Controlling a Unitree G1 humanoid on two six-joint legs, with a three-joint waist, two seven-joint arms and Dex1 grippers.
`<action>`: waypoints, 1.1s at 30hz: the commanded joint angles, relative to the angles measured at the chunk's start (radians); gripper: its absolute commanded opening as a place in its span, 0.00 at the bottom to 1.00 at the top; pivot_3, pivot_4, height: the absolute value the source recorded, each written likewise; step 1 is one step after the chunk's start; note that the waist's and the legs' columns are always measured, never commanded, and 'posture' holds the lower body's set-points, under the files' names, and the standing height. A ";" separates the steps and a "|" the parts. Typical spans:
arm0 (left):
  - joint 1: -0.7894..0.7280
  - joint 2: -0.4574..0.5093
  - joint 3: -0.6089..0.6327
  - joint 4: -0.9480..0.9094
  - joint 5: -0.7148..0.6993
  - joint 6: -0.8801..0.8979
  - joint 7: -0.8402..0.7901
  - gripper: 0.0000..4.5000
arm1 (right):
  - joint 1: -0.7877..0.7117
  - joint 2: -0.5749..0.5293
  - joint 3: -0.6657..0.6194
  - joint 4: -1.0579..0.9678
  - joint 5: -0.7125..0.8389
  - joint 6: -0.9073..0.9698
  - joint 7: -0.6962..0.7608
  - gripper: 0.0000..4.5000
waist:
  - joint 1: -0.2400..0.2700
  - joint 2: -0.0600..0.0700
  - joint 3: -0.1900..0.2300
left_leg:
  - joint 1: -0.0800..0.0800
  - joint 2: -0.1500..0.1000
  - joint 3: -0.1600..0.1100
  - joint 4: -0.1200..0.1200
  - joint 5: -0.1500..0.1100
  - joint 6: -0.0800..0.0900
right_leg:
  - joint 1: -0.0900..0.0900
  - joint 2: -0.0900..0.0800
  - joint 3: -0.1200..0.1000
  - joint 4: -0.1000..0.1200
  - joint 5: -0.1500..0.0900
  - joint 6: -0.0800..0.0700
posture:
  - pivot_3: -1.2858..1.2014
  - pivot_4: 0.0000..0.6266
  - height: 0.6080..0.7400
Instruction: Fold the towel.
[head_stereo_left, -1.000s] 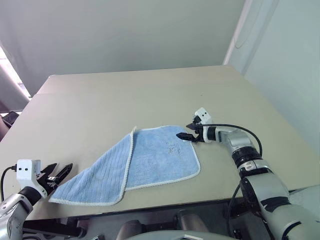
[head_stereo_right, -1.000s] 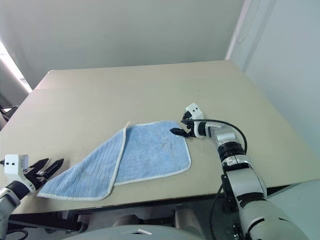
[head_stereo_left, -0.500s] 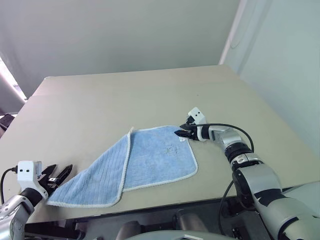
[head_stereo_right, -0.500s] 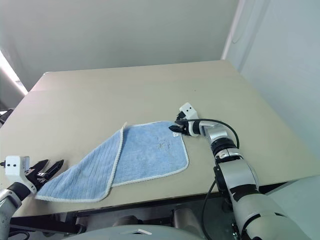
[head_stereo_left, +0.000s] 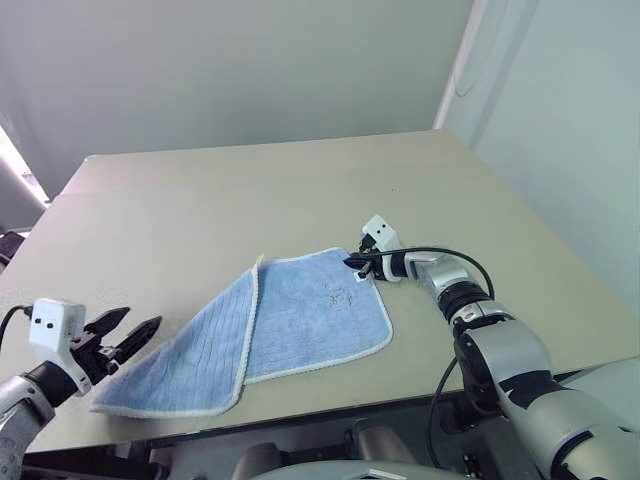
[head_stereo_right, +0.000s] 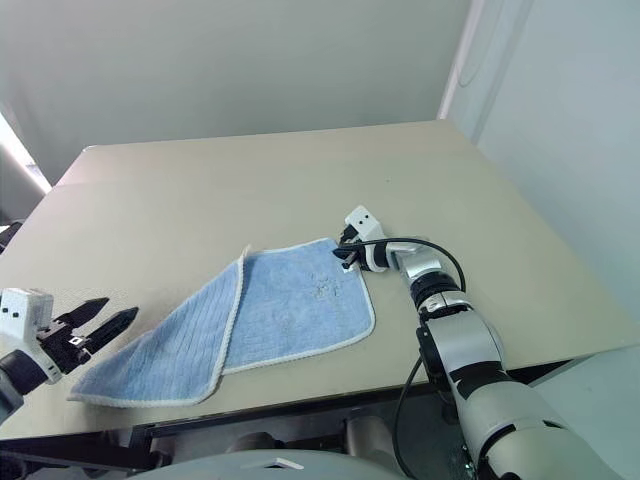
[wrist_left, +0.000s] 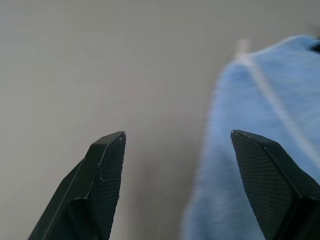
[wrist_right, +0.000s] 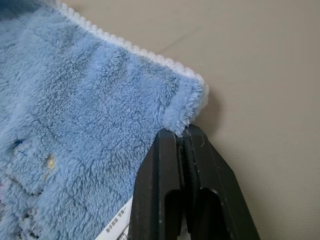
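We see the towel (head_stereo_left: 280, 325) lying on the beige counter (head_stereo_left: 200, 210), near its front edge. It is light blue with a whitish stitched border, and its left part is folded over so that a ribbed side faces up, while the right part lies flat and fluffy. A small white tag (wrist_right: 116, 223) sits on the fluffy part close to the right end effector (wrist_right: 184, 135), which is clenched on the towel's far right corner, pinching the cloth between its black fingers. The left end effector (head_stereo_left: 125, 332) hovers just beside the towel's near left corner, its fingers spread apart and grasping nothing.
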 joint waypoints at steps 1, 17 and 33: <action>0.023 0.018 -0.071 -0.156 -0.036 0.046 -0.016 0.79 | -0.020 0.023 -0.012 0.030 -0.010 0.006 -0.054 0.00 | -0.001 0.000 0.000 | 0.000 0.000 0.000 0.000 0.000 0.000 | 0.002 0.000 0.000 0.000 0.000 0.000 | 0.52 0.00 1.00; 0.225 0.109 -0.375 -0.183 0.367 -0.187 -0.094 0.79 | -0.007 0.072 -0.019 -0.095 0.035 0.012 0.071 0.00 | -0.022 0.006 0.008 | 0.013 0.000 -0.001 -0.001 0.000 0.000 | 0.011 0.005 0.003 -0.004 -0.003 0.003 | 0.52 0.00 1.00; 0.006 -0.055 -0.583 0.662 0.541 -0.797 -0.139 0.39 | 0.082 0.056 0.009 -0.254 0.023 0.076 0.105 0.00 | 0.027 0.058 0.007 | 0.022 -0.003 -0.003 -0.003 -0.002 -0.002 | 0.025 0.001 -0.002 -0.015 -0.005 0.006 | 0.52 0.00 1.00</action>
